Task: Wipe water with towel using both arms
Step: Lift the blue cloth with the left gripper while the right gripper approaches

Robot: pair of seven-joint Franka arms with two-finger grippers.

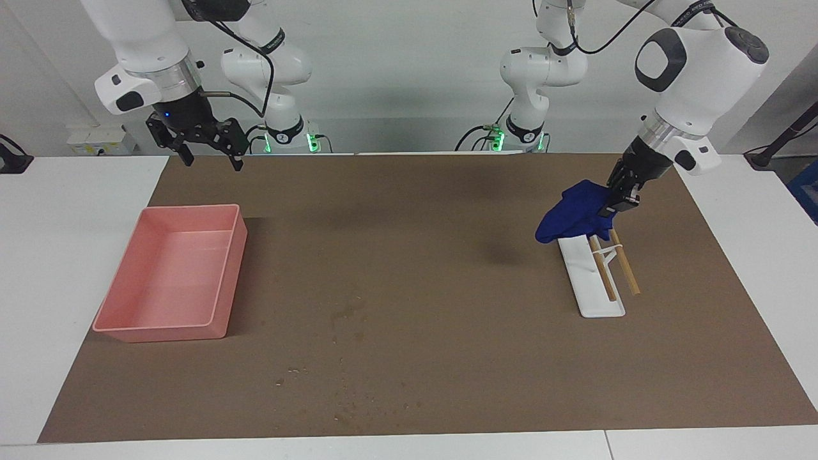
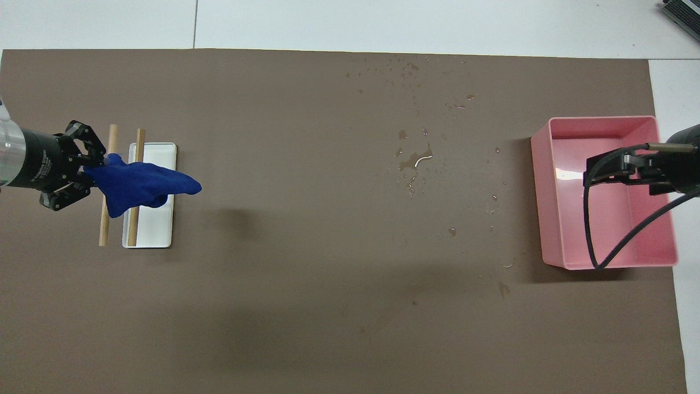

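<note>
Rumpled royal-blue towel hangs pinched by left gripper

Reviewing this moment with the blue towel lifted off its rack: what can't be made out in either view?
- Left gripper: its fingertips are buried in the towel in both views.
- Rack: the towel hides its middle in the overhead view.
- Water: many droplets are too small to count, fainter still in the facing view.
- Right gripper: cut off at the overhead view's edge above the pink tray.
</note>
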